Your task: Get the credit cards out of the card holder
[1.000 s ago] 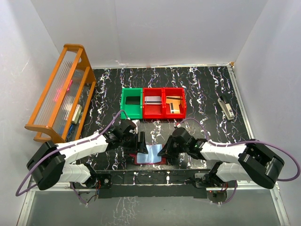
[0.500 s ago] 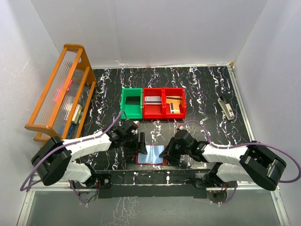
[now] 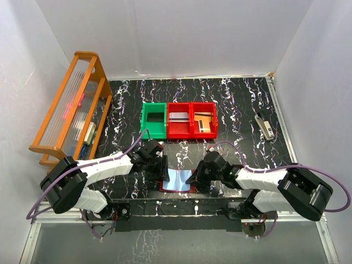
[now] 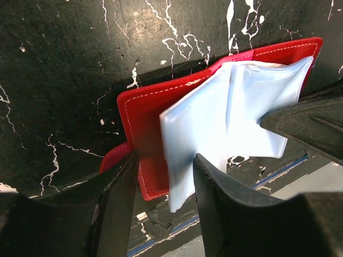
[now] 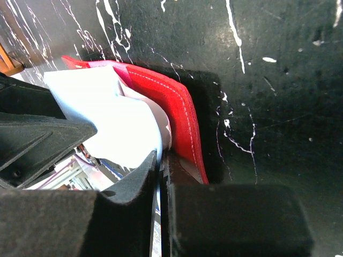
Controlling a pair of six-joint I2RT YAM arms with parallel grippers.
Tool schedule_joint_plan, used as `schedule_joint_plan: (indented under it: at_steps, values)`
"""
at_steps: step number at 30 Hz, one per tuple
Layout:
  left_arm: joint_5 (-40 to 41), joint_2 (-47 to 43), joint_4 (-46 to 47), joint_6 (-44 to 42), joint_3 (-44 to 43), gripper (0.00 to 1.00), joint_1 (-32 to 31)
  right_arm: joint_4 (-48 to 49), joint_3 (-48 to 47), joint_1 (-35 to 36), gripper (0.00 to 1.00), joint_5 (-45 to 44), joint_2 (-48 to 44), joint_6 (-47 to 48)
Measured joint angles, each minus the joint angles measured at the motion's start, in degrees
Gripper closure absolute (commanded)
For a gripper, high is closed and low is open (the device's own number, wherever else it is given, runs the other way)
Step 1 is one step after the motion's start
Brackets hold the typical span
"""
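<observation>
1. Seen from above, a black desk (image 3: 236, 99) with white marbling sits inside plain white walls. Two white and black robot arms reach in from its near edge toward the middle.
2. The card holder (image 3: 177, 187), a small dark-red bifold wallet, lies open on the desk close to the near edge, between the two arm tips. Its pale bluish clear sleeves (image 4: 230, 112) fan up out of the fold.
3. The left pincer (image 4: 164, 159) is at the holder's left end. Its wrist camera shows two black fingers standing apart. A corner of the red cover and a corner of one sleeve lie in the gap between them. One finger touches the cover's edge, but no squeeze can be made out.
4. The right pincer (image 5: 159, 160) is at the holder's right end. Its fingers are pressed together, with the thin pale edge of a sleeve nipped in the slit between them. The stitched red cover runs just beside the outer finger.
5. Tan and brown credit cards (image 3: 202, 122) lie in the right-hand one of two red bins (image 3: 190, 133). The bins stand further back at mid-desk, well apart from the holder.
6. A green bin (image 3: 147, 127) touches the red bins on their left.
7. Whether any card sits inside the sleeves cannot be told.
8. A wooden rack (image 3: 82, 60) stands along the left wall. A small stapler (image 3: 265, 126) lies near the right edge.
</observation>
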State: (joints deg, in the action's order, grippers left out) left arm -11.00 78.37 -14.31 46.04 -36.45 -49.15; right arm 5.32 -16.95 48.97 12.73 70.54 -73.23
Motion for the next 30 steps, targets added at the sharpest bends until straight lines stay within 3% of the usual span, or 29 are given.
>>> schedule_joint_plan:
  at_steps: [4, 10, 14, 23, 30]
  values:
    - [-0.2, 0.7, 0.2, -0.5, -0.5, 0.76, -0.4, 0.9, 0.0, -0.1, 0.97, 0.5, 0.7, -0.1]
    - [-2.6, 3.7, 2.6, -0.7, -2.1, 0.81, -2.1, 2.7, 0.0, -0.1, 0.97, 1.2, 1.9, -0.2]
    - [-3.6, 3.8, 3.7, -0.8, -3.1, 0.99, -2.6, 3.1, 0.0, -0.1, 0.97, 1.4, 2.3, -0.2]
    - [-4.4, 5.8, 4.8, -0.8, -4.2, 1.0, -3.3, 4.0, 0.0, -0.1, 0.97, 1.8, 2.9, -0.2]
    - [4.2, 12.8, -5.3, -0.9, -13.1, 1.0, -6.7, 0.2, -2.4, 0.1, 0.97, 1.0, 3.1, 1.2]
